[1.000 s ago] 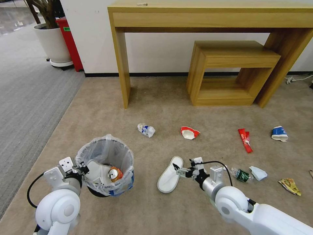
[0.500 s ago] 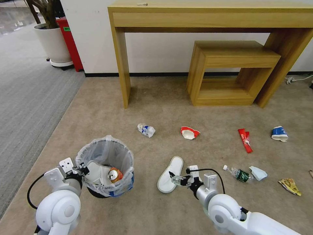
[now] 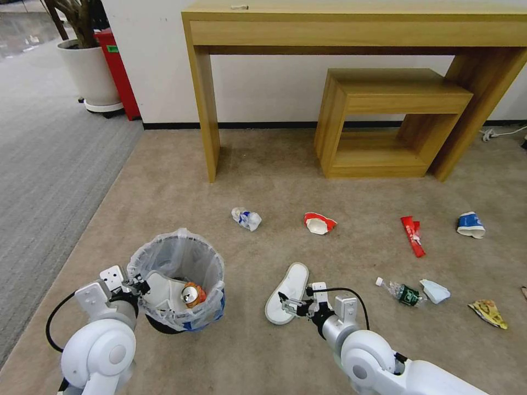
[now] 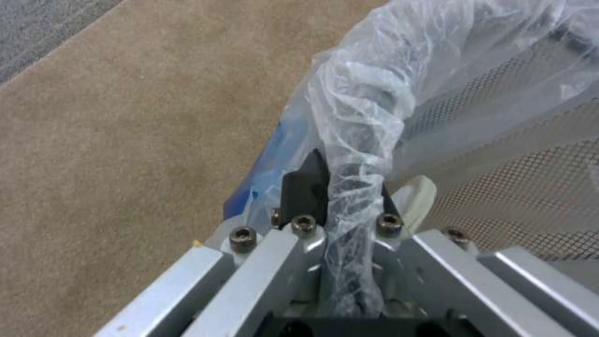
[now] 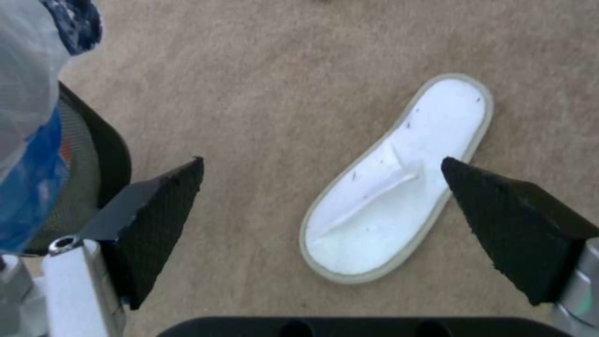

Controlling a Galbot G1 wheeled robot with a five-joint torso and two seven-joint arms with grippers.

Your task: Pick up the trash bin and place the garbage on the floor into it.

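Observation:
The trash bin (image 3: 178,258), lined with a crinkly white bag, hangs at the lower left with my left gripper (image 3: 137,286) shut on its near rim (image 4: 355,140). A white slipper (image 3: 158,289) and an orange can (image 3: 193,293) lie inside it. My right gripper (image 3: 288,303) is open, low over the near end of a second white slipper (image 3: 288,288) on the beige floor (image 3: 351,258). In the right wrist view this slipper (image 5: 399,178) lies between the spread fingers (image 5: 156,210). More garbage lies beyond: a crushed red-white cup, a crumpled white-blue wrapper, a red wrapper (image 3: 413,235), a small bottle (image 3: 405,293).
A blue-white cup (image 3: 471,224), a tissue (image 3: 435,291) and a yellow wrapper (image 3: 488,312) lie to the right. A wooden console table (image 3: 351,33) and a low wooden stool (image 3: 384,120) stand at the wall. A plant pot (image 3: 88,71) stands on grey carpet (image 3: 44,164), far left.
My right gripper has drawn back toward me and to the left, from the slipper's right side to over its near end. The left arm and the bin have stayed put.

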